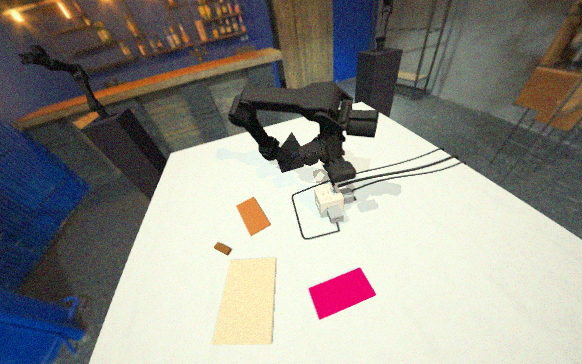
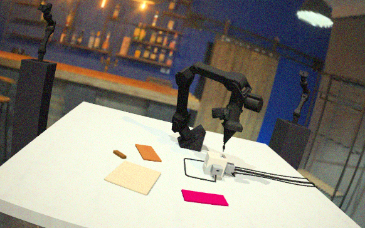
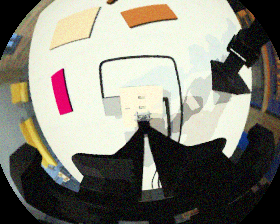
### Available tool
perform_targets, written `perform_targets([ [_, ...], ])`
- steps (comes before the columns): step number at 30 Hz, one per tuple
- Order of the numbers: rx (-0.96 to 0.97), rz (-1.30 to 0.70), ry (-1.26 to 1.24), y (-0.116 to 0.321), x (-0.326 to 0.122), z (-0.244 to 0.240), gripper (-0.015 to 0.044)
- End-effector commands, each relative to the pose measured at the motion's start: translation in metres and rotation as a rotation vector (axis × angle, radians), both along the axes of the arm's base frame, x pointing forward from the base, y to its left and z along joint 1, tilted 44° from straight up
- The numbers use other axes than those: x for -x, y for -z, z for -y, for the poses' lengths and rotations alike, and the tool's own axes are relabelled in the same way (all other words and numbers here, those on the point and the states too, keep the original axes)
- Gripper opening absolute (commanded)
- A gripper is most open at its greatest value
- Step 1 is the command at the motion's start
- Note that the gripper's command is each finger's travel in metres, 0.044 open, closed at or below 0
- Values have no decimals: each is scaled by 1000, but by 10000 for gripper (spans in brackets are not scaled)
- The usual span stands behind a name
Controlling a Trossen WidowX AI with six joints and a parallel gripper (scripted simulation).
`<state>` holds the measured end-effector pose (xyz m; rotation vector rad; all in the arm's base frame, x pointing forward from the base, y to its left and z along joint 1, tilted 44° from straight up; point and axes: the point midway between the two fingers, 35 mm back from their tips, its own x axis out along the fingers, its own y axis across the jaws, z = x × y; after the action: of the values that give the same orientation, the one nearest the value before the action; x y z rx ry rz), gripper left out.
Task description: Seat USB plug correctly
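The power cube (image 1: pixel 326 199) (image 2: pixel 211 163) (image 3: pixel 129 93) is a cream block standing on the table. Its top shows small slots in the wrist view. My gripper (image 2: pixel 224 146) (image 3: pixel 144 129) points down over the top and is shut on the USB plug. The plug's silvery metal end (image 3: pixel 142 116) shows just beyond the fingertips, over the cube's top face. In the exterior view the fingertips are a little above the top. The plug appears out of the socket, but its tip overlaps the cube and the exact gap and which way round it is cannot be told.
Grey plugs sit in the cube's front (image 1: pixel 335 215) (image 2: pixel 217 170) and side (image 2: pixel 230 168), with black cords along the table. An orange sheet (image 1: pixel 253 216) (image 2: pixel 148 153), brown block (image 1: pixel 222 248) (image 2: pixel 119 154), beige board (image 1: pixel 246 301) (image 2: pixel 133 177) and pink sheet (image 1: pixel 342 293) (image 2: pixel 204 198) lie apart.
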<state>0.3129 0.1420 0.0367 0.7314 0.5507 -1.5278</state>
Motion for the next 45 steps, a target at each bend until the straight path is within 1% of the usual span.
perform_targets([
  [1, -1, -19, -16, 0, 0, 0, 0],
  [45, -6, -800, -848, 1, 0, 1, 0],
])
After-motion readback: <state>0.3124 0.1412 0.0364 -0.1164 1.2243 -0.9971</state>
